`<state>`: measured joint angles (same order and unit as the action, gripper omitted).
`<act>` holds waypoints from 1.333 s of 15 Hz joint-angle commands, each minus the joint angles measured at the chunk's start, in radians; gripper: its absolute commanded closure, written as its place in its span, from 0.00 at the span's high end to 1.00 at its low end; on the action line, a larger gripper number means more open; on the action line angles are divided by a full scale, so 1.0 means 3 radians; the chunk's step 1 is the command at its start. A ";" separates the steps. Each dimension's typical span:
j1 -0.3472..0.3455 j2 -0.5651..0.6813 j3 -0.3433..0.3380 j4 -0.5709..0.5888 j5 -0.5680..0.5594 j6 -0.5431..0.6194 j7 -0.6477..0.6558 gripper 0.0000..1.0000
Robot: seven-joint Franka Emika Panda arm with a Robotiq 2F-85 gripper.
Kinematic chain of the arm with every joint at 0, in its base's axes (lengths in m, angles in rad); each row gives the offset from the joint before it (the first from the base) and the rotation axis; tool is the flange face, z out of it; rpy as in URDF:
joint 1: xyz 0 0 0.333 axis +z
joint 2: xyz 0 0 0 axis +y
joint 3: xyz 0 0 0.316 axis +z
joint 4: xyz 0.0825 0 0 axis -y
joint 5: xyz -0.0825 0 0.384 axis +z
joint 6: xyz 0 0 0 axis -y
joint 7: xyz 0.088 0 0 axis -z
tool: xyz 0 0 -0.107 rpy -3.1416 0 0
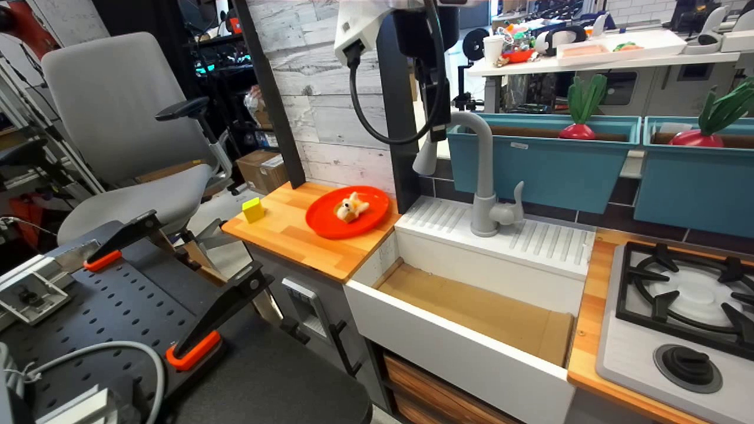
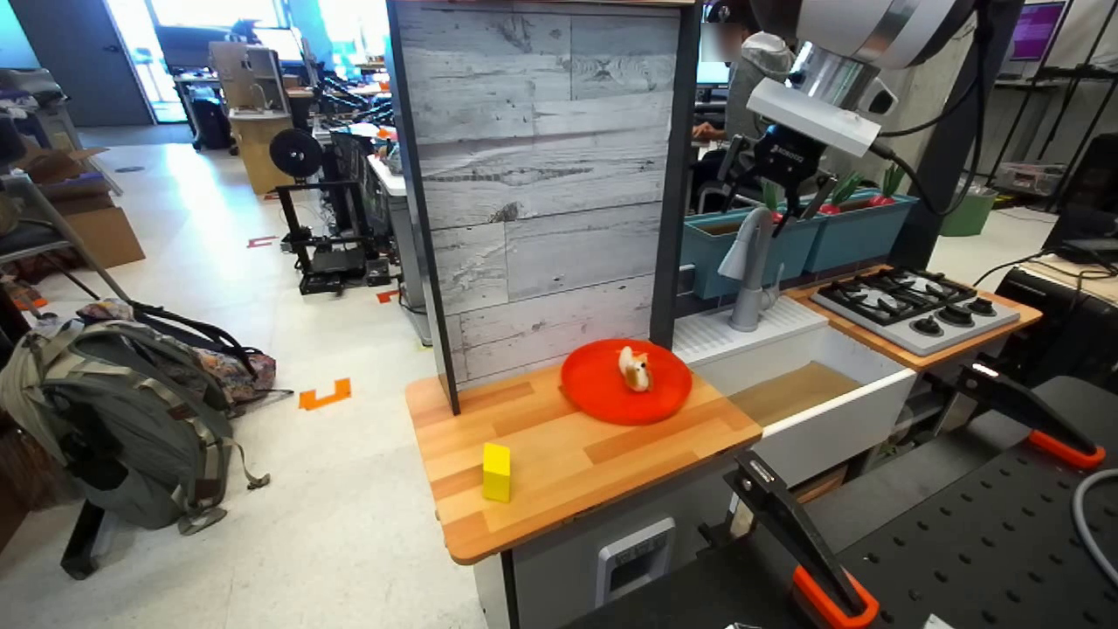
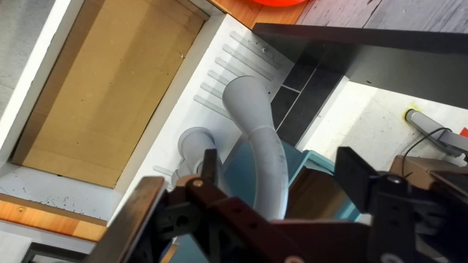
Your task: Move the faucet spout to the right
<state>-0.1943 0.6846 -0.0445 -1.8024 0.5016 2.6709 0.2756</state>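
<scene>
The white sink before you has a brown cardboard sheet lying across its floor. Behind its back edge you see two teal planters, both holding red toy vegetables with green leaves. Over on the red plate, a small orange-and-white toy animal sits a little off the middle.

Your faucet spout rises from its thicker grey base on the ribbed ledge behind the basin. Its long axis is upright; at the top it curves over, and the flared nozzle faces down. The bend points along the ledge towards the dark post at the plate end, and the wrist view puts the nozzle above the ledge. Your fingers stand apart, with the spout's curved top showing between them in that view; you cannot tell whether either one touches it.

The wooden desk beside the sink carries the plate and, near its outer edge, a yellow block. Across the sink you have a grey stove with black grates. A whitewashed plank panel stands behind the plate. Around you, a grey office chair shows in an exterior view, and a grey-green backpack rests on the pale floor.
</scene>
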 commanded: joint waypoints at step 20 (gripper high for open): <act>-0.0167 -0.0122 -0.0165 -0.0008 -0.0573 -0.0440 -0.0416 0.06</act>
<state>-0.2044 0.6983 -0.0639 -1.7820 0.3805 2.6033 0.2143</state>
